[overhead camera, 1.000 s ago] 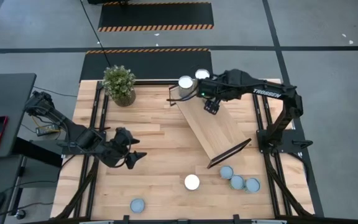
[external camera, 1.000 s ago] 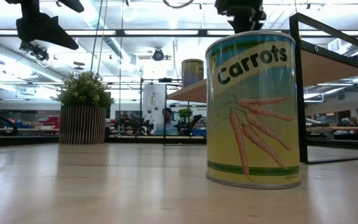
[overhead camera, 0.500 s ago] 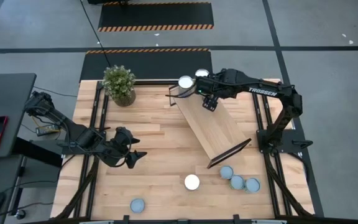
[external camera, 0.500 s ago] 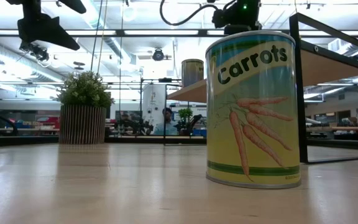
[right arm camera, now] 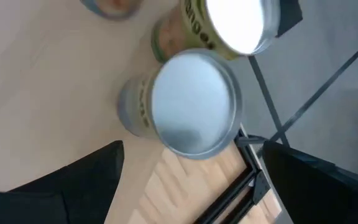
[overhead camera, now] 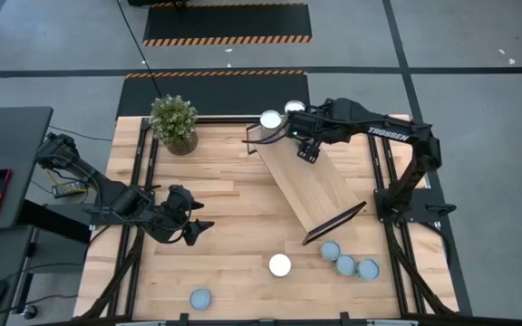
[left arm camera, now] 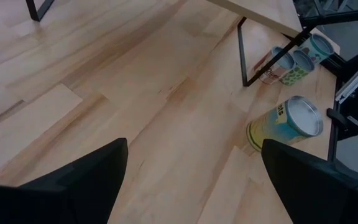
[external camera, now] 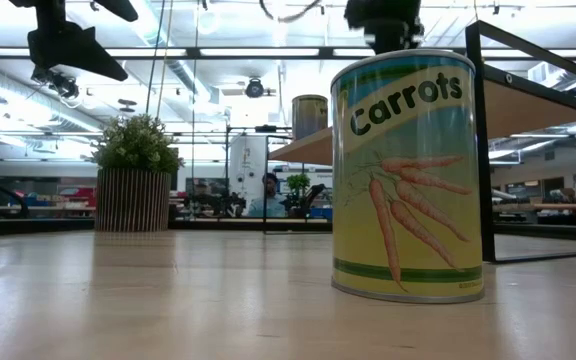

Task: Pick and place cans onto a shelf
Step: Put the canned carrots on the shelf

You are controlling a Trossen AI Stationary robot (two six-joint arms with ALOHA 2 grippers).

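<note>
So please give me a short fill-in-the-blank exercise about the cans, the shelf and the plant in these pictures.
1. The nearest can in the low view has the word ____ on its label.
2. Near the shelf's lower bracket, ____ grey-topped cans stand close together.
3. The plant stands at the table's far ____ corner in the high view.

Missing words: Carrots; three; left

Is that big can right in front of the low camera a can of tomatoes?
No, the can standing closest in the low view reads "Carrots" and shows drawn carrots.

shelf [overhead camera: 311, 186] diagonal on tabletop [overhead camera: 225, 213] — left half not bare
</note>
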